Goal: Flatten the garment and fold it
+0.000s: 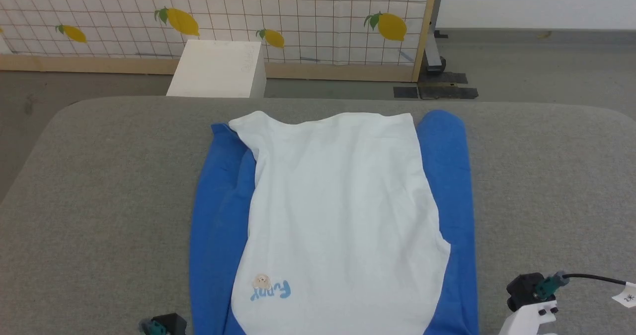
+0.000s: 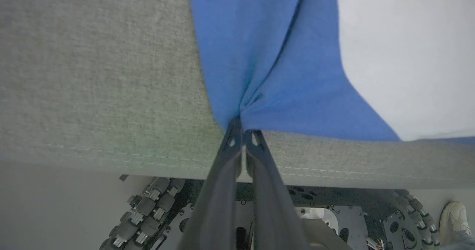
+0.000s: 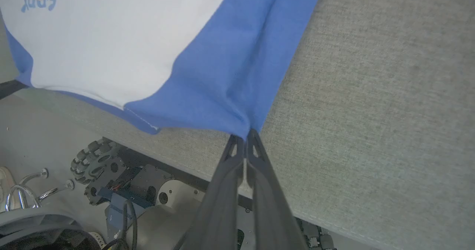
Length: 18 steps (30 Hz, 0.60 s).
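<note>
1. The head view takes in the garment (image 1: 338, 215) spread flat at mid-frame. It has a white panel with blue strips down both sides and a small print (image 1: 271, 288) at its lower left.
2. In the left wrist view, the left gripper (image 2: 243, 129) sits at frame centre. Its fingers are pressed together on a bunched blue corner of the garment.
3. In the right wrist view, the right gripper (image 3: 245, 138) sits just below centre, likewise pinched tight on a blue corner.
4. The garment lies on a grey padded table (image 1: 99, 201). At upper centre a white box (image 1: 216, 69) stands before a lemon-patterned screen (image 1: 298, 17).
5. Under the table edge, the left wrist view shows the robot's wheeled base (image 2: 148, 213). A shoe (image 2: 454, 214) at lower right is cut by the frame.
6. In the head view, the bottom edge cuts off the garment's near hem.
</note>
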Motion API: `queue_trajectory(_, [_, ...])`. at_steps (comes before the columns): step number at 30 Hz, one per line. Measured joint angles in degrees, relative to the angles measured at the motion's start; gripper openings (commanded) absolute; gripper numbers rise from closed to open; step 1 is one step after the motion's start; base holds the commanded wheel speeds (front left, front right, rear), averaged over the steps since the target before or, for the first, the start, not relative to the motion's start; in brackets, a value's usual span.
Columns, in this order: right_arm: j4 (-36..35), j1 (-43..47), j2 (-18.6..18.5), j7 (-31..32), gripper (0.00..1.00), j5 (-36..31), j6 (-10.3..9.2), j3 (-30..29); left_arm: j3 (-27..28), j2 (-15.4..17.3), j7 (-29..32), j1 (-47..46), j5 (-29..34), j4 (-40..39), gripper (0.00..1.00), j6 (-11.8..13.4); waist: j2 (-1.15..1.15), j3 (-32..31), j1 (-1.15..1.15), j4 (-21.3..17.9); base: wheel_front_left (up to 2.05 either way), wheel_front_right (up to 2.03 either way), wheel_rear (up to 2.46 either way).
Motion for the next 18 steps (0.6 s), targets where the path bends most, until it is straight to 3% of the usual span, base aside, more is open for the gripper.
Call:
queue_trajectory(2, [-0.4, 0.4, 0.5, 0.6, 0.00, -0.5, -0.01, -0.2, 0.1, -0.1, -0.3, 0.0, -0.3, 0.0, 0.00, 0.0, 0.00, 0.0, 0.00, 0.1, 0.00, 0.00, 0.00])
queue_trajectory(3, [-0.8, 0.5, 0.7, 0.8, 0.00, -0.9, -0.01, -0.4, 0.3, -0.1, -0.3, 0.0, -0.5, 0.0, 1.00, 0.0, 0.00, 0.0, 0.00, 0.1, 0.00, 0.00, 0.00])
queue_trajectory(4, [-1.1, 0.5, 0.8, 0.8, 0.05, -1.3, -0.02, -0.3, 0.5, -0.1, -0.3, 0.0, -0.5, -0.1, 1.00, 0.1, 0.00, 0.0, 0.00, 0.0, 0.00, 0.00, 0.00])
queue_trajectory(5, [-1.3, 0.5, 0.7, 0.8, 1.00, -1.5, -0.04, -0.3, 0.9, 0.0, -0.3, 0.1, -0.5, -0.2, 1.00, 0.3, 0.00, -0.1, 0.00, 0.0, 0.00, 0.00, 0.00])
queue_trajectory(13, [-5.4, -0.2, 0.5, 0.5, 1.00, 0.5, -0.52, -3.2, 5.7, 4.1, -1.7, 0.4, -0.1, -5.6, 1.00, 4.0, 0.00, -0.4, 0.00, -0.7, 0.00, 0.00, 0.00])
queue_trajectory(15, [-6.8, -1.1, 1.4, 0.5, 1.00, 2.0, -0.52, -5.0, 7.4, 4.6, -4.1, 0.2, 0.3, -8.5, 1.00, 4.5, 0.00, -0.3, 0.01, -0.6, 0.00, 0.00, 0.00])
queue_trajectory(18, [-8.5, -4.8, 4.2, -2.0, 1.00, 3.4, -0.52, -10.2, 11.2, 4.6, -12.3, -1.5, 2.0, -13.0, 1.00, 4.5, 0.00, 0.4, 0.00, -0.6, 0.00, 0.00, 0.00])
